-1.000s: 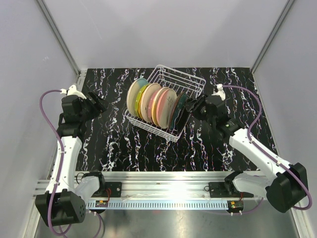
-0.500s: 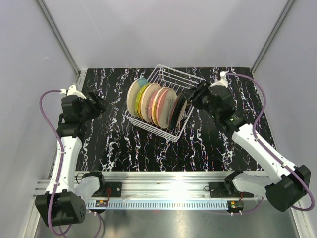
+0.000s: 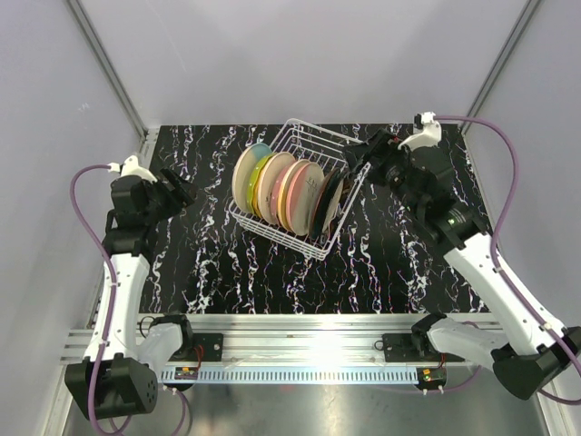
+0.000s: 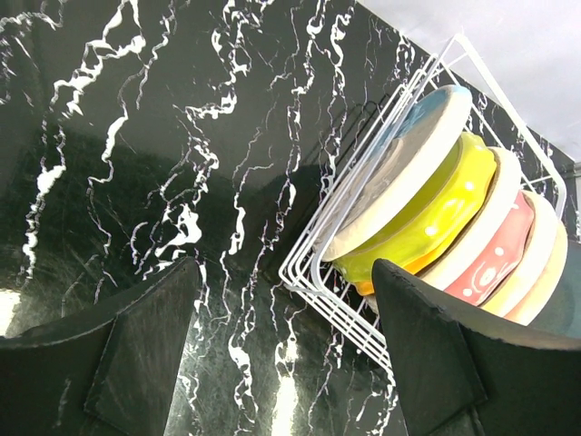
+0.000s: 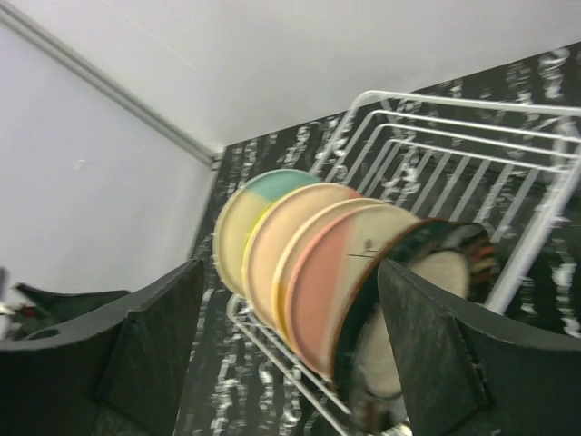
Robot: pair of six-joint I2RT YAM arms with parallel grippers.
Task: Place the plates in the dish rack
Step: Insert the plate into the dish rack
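The white wire dish rack (image 3: 305,145) stands at the table's far middle, with several plates on edge in its near half. From the left they run from a cream-blue plate (image 3: 243,177) and a yellow-green plate (image 3: 258,186) to the peach sprig plate (image 3: 310,198) and a dark plate (image 3: 334,202) at the right end. My right gripper (image 3: 359,167) hovers open and empty just right of the dark plate (image 5: 442,259). My left gripper (image 3: 182,193) is open and empty, well left of the rack (image 4: 318,272), facing the cream-blue plate (image 4: 399,168).
The rack's far half (image 5: 454,150) holds bare tines. The black marbled table (image 3: 227,263) lies all round the rack. Grey walls close in on three sides. The arms' base rail (image 3: 300,345) runs along the near edge.
My right gripper has risen but is still beside the dark plate at the rack's right end. The left arm has hardly moved.
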